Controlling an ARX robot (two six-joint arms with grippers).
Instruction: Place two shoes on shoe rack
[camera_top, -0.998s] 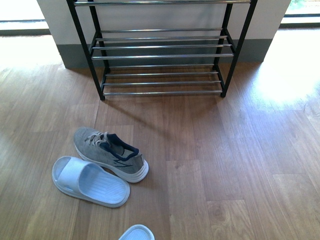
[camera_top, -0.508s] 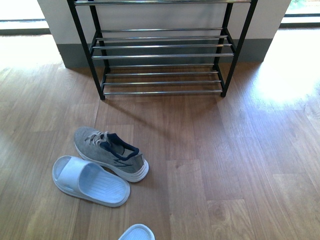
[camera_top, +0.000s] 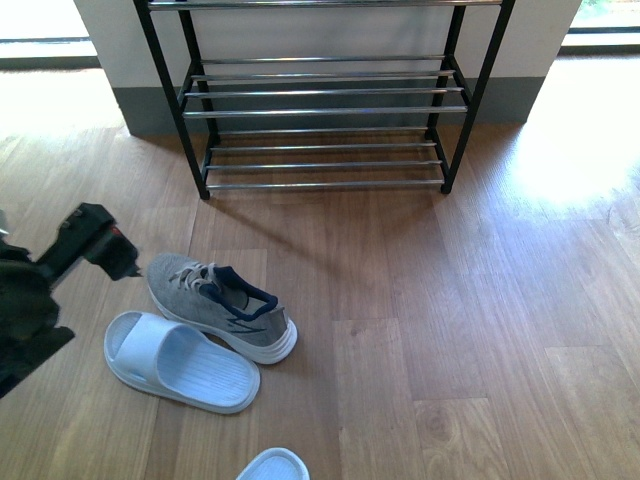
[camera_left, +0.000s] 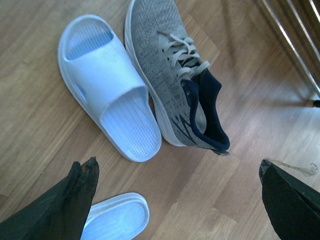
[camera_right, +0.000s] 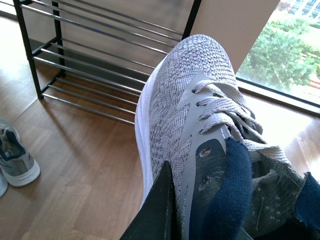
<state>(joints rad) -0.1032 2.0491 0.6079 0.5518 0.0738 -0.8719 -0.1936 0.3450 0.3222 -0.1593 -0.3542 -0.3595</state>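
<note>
Left claw (camera_left: 177, 167) wide, shoe on floor (camera_left: 165, 70) ahead (beside slide (camera_left: 107, 95)); right claw (camera_right: 187, 200) grips other shoe (camera_right: 177, 85).

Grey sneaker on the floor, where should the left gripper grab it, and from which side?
Probably the navy-lined heel collar, from above: one finger of the left gripper inside the opening, one outside. The grey sneaker stands upright on its sole, opening upward, and the white slide crowds one long side, leaving the heel end free.
</note>
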